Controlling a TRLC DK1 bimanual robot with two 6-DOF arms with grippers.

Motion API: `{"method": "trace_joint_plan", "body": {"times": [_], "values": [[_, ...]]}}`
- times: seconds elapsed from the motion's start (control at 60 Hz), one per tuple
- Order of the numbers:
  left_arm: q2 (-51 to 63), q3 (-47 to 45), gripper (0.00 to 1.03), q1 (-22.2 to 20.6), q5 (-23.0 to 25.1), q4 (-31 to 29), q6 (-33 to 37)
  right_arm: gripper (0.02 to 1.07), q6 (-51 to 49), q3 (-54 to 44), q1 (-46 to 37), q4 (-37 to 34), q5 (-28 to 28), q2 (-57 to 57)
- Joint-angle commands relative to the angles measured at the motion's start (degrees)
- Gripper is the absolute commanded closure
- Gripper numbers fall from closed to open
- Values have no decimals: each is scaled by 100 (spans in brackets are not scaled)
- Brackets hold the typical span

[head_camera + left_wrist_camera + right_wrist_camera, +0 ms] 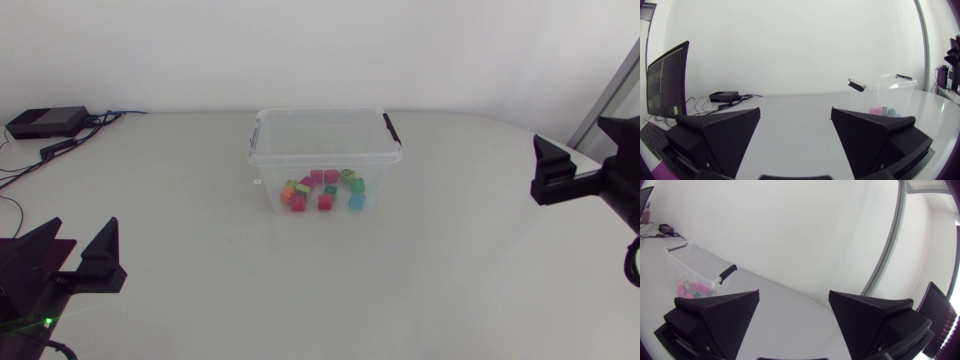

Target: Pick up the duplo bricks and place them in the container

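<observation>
Hands first: my left hand (pixel 80 255) sits at the near left corner of the surface (pixel 200 290), released, its two wedge fingers (pixel 725 135) spread wide with only bare tabletop between them. My right hand (pixel 580 150) sits at the right edge, likewise released, fingers well apart and nothing between or against them. Neither hand touches anything that I can see.

The container (pixel 265 150) is a clear tub with an open top and a black handle clip on each short side. It stands upright about mid-surface, somewhat toward the far edge and well apart from both hands. The duplo bricks (pixel 325 188) lie in a loose cluster on its floor: pink, red, green, orange, yellow and teal, bunched toward the wall nearest me. From the left wrist view the tub is ahead of the hand and off to the side of its right finger, with the bricks showing through the wall. From the right wrist view it is ahead, beyond the left finger.

Open white surface runs between each hand and the tub. A small black box (pixel 45 122) with trailing cables sits at the far left corner, well apart from the tub.
</observation>
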Motion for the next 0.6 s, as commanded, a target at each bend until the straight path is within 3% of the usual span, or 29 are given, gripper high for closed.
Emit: {"method": "trace_joint_plan", "body": {"times": [0.0, 0.583], "values": [[-56, -99, 5, 35, -7, -3, 6, 7, 66, -349, -115, -39, 10, -424], [-9, -99, 5, -135, 221, -21, -299, 7, 1518, -2006, 178, -528, -25, -2671]]}}
